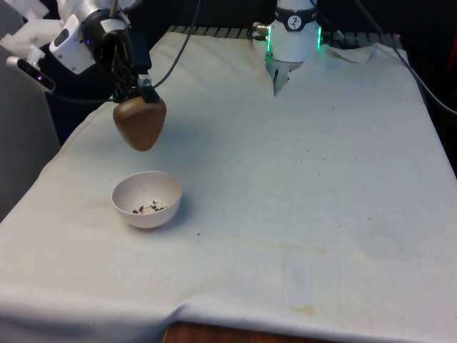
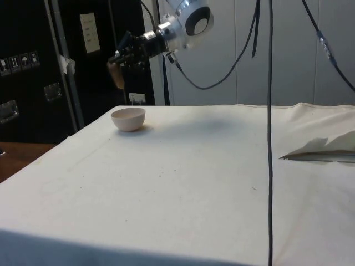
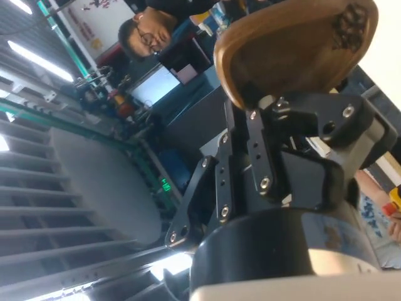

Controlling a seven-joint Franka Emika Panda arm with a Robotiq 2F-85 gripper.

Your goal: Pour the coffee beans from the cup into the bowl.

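Observation:
My gripper [image 1: 141, 89] is shut on the rim of a brown wooden cup [image 1: 139, 123], which hangs tipped over in the air. The cup is above the table near the front view's left edge, over a white bowl [image 1: 146, 216]. A few coffee beans [image 1: 148, 208] lie in the bottom of that bowl. From the side, the cup [image 2: 115, 75] hangs above the bowl [image 2: 128, 119], held by the gripper [image 2: 125, 58]. The wrist view has the fingers [image 3: 250, 135] clamped on the cup [image 3: 294, 44], with some beans [image 3: 351, 22] clinging inside it.
The white cloth [image 1: 300, 186] stretches wide to the front view's right of the bowl. A black cable [image 2: 270, 133] hangs down in the side view. A person [image 3: 147, 34] is behind the rig in the wrist view.

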